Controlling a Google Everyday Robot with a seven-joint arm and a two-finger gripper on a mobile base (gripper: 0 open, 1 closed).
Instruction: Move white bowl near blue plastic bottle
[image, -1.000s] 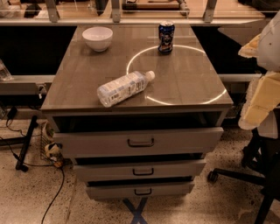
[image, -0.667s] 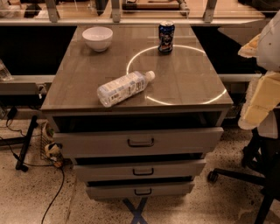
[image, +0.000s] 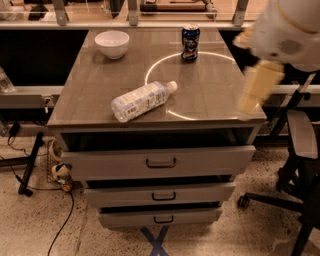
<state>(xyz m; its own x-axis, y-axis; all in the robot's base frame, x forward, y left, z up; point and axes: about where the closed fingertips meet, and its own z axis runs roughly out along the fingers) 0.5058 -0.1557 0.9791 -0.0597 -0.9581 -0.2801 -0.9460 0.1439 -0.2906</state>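
Nothing is done yet, I think: the white bowl sits at the far left corner of the bench, well apart from the bottle. My gripper seems to hover at the right edge; it is open.

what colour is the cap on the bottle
White cap, seen best in the camera view, on the lying bottle. The gripper hangs far to its right.

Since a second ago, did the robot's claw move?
Yes. The claw swung in toward the table: it was out beyond the table's right edge, and now it overlaps that edge. The white bowl and blue plastic bottle stayed put.
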